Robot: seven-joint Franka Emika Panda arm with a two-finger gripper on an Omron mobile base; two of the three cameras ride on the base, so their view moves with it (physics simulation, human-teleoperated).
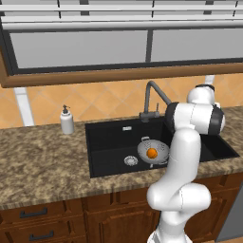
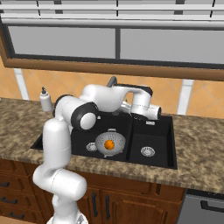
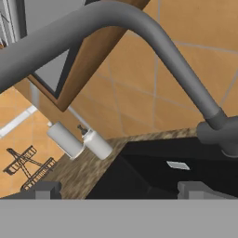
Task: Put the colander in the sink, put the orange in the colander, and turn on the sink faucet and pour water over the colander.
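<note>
Here the colander [image 1: 153, 151] sits in the left basin of the sink [image 1: 109, 142] with the orange [image 1: 152, 153] inside it. The gripper [image 3: 118, 188], jaws spread wide and empty, faces the sink faucet [image 3: 153, 42]; its base and lever lie right of the jaws, the spout arching overhead, so the next move likely goes rightward.

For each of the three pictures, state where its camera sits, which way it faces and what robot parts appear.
Left base view: behind-left, facing the black double-basin sink; white arm lower right.
Right base view: behind-right, same sink; arm lower left. Both share the round grey holed colander holding the small orange fruit.
Hand view: on the hand, tilted, facing the dark grey gooseneck faucet; open tool.
</note>
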